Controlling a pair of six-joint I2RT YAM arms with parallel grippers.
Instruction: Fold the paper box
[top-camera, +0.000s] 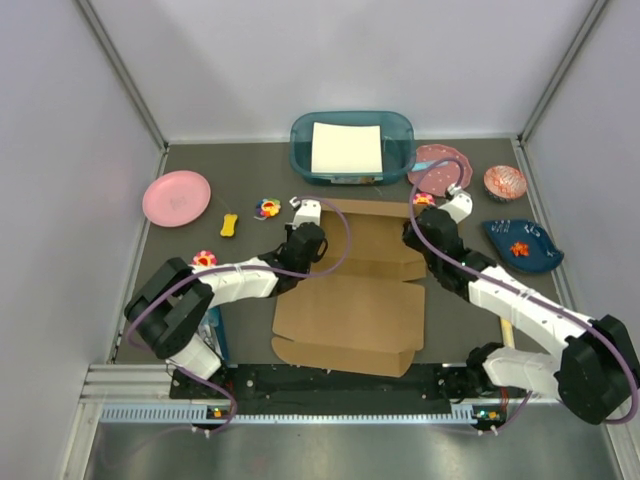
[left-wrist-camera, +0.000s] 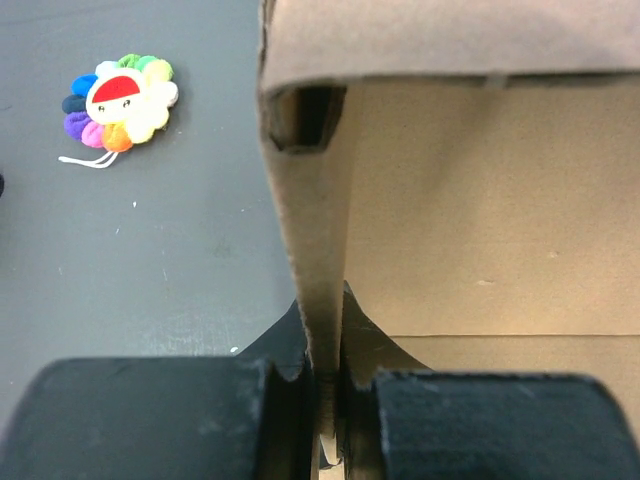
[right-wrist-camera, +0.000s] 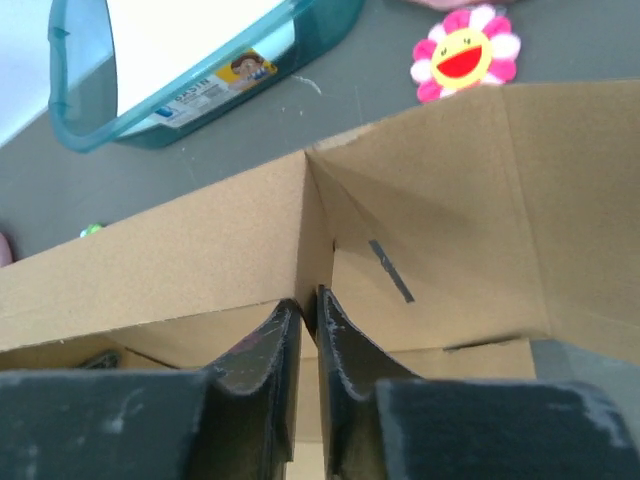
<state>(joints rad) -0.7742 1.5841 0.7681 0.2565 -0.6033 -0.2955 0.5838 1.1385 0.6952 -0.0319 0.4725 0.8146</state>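
Brown cardboard is spread over the middle of the table: the paper box (top-camera: 350, 310) is seen with its near panel lying flat toward 6 o'clock, while its far half, toward 12 o'clock, is partly raised into walls. The left gripper (left-wrist-camera: 325, 335) is closed narrowly on the upright left side wall (left-wrist-camera: 315, 250), at about 11 o'clock of the box, and the thin board is pinched between both fingers. The right gripper (right-wrist-camera: 310, 315) is starting to open at a raised cardboard edge at the far right corner, at about 2 o'clock, just where two panels meet along a crease.

The left wall is judged to be held upright so that it cannot spring back flat along its crease while the remaining flaps are brought over. With a grip on the left side, the box is also prevented from sliding on the grey table (top-camera: 240, 190). The fold is judged to be under way but not finished, since the near panel is not yet lifted.

At 12 o'clock, a teal bin (top-camera: 300, 150) with a white sheet (top-camera: 346, 147) is set apart from the box. A rainbow flower toy (left-wrist-camera: 120, 100) is seen out past the left wall toward 10 o'clock, not touching it. The thin board could be buckled if the left grip is pulled unevenly.
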